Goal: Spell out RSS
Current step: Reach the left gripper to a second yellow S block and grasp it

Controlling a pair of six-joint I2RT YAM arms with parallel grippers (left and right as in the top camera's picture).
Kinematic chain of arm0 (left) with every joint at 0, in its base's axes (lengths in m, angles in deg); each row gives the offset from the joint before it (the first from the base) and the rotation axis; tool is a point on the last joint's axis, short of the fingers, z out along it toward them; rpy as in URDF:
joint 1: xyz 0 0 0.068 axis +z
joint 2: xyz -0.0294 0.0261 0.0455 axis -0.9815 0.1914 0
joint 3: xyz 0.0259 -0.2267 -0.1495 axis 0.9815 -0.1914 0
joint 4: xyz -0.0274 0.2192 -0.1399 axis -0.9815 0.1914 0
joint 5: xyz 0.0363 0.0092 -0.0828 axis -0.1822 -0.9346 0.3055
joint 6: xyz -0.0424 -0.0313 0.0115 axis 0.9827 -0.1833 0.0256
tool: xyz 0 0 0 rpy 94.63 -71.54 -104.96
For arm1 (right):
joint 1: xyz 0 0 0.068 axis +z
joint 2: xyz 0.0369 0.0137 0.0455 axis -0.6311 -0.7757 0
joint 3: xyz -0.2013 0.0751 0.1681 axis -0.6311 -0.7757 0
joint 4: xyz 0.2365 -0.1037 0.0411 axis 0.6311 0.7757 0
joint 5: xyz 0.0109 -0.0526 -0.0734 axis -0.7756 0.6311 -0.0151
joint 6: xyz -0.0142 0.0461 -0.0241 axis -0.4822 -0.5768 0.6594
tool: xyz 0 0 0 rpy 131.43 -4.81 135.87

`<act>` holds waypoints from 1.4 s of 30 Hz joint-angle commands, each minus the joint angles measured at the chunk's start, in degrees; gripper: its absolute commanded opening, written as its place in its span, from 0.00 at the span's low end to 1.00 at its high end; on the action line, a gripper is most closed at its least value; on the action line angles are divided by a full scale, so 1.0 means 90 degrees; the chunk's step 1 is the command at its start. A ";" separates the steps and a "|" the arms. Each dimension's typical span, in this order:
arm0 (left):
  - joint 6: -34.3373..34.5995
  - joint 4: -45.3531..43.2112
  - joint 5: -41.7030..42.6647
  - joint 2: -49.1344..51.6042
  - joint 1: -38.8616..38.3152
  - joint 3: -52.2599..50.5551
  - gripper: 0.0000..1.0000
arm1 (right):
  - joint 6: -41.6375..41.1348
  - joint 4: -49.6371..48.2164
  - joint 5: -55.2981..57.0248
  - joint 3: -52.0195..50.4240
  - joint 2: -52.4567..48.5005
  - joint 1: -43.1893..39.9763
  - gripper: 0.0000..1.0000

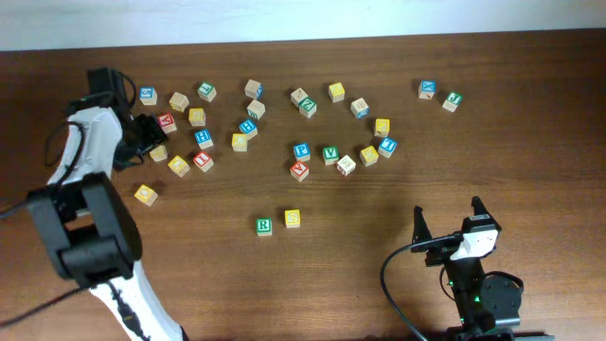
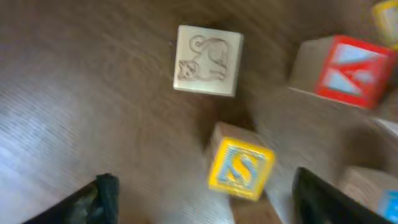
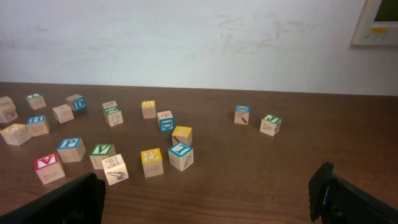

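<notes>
The green R cube (image 1: 263, 225) and a yellow cube (image 1: 292, 219) sit side by side, just apart, midway along the desk (image 1: 530, 170) toward its robot-side edge. The left claw (image 1: 150, 135) is over the block cluster near the left edge, with its jaws wide apart on either side of a yellow S cube (image 2: 240, 168) and not touching it; a red-lettered cube (image 2: 348, 70) lies beside that. The right claw (image 1: 447, 220) stands open and empty by the robot-side edge toward the right corner.
</notes>
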 commanded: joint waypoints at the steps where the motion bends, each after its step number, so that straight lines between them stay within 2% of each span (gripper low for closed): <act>1: -0.0078 -0.0155 -0.0403 0.0384 -0.0024 0.0015 0.76 | 0.0022 0.0024 0.0010 -0.0039 0.0036 -0.0041 0.98; 6: -0.0170 -0.0338 -0.0187 0.0478 -0.0039 0.0015 0.76 | 0.0022 0.0024 0.0010 -0.0039 0.0036 -0.0041 0.98; 7: -0.0170 -0.0311 -0.0187 0.0478 -0.0036 0.0015 0.70 | 0.0024 0.0024 0.0010 -0.0039 0.0036 -0.0041 0.98; 8: -0.0168 -0.0260 -0.0187 0.0486 -0.0039 0.0012 0.57 | 0.0022 0.0024 0.0010 -0.0039 0.0036 -0.0041 0.98; 9: -0.0165 -0.0228 -0.0185 0.0491 -0.0039 0.0007 0.52 | 0.0024 0.0024 0.0010 -0.0039 0.0036 -0.0041 0.98; 12: -0.0095 -0.0214 0.0100 0.0491 -0.0039 -0.0095 0.49 | 0.0022 0.0024 0.0010 -0.0039 0.0036 -0.0041 0.98; 19: -0.0100 -0.0267 0.0080 0.0491 0.0005 -0.0102 0.42 | 0.0024 0.0024 0.0010 -0.0039 0.0036 -0.0041 0.98; 21: -0.0100 -0.0289 0.0078 0.0491 0.0024 -0.0102 0.35 | 0.0022 0.0024 0.0010 -0.0039 0.0036 -0.0041 0.98; 25: -0.0097 -0.0335 0.0080 0.0491 0.0036 -0.0102 0.40 | 0.0022 0.0024 0.0010 -0.0039 0.0036 -0.0041 0.98; 31: -0.0102 -0.0600 0.0007 0.0491 0.0049 -0.0102 0.38 | 0.0022 0.0024 0.0010 -0.0039 0.0036 -0.0041 0.99; 33: -0.0129 -0.0590 0.0007 0.0491 0.0061 -0.0102 0.34 | 0.0024 0.0024 0.0007 -0.0039 0.0036 -0.0041 0.98; 34: -0.0253 -0.0568 0.0017 0.0491 0.0061 -0.0102 0.29 | 0.0024 0.0024 0.0010 -0.0039 0.0036 -0.0041 0.98; 35: -0.0566 -0.0525 0.0034 0.0491 0.0061 -0.0104 0.29 | 0.0024 0.0024 0.0010 -0.0039 0.0036 -0.0041 0.98; 36: -0.0607 -0.0486 0.0032 0.0491 0.0061 -0.0104 0.33 | 0.0022 0.0024 0.0010 -0.0039 0.0036 -0.0041 0.98; 40: -0.0716 -0.0338 0.0068 0.0491 0.0061 -0.0109 0.38 | 0.0024 0.0024 0.0010 -0.0039 0.0036 -0.0041 0.98; 42: -0.0770 -0.0379 0.0104 0.0491 0.0061 -0.0187 0.38 | 0.0024 0.0024 0.0010 -0.0039 0.0036 -0.0041 0.98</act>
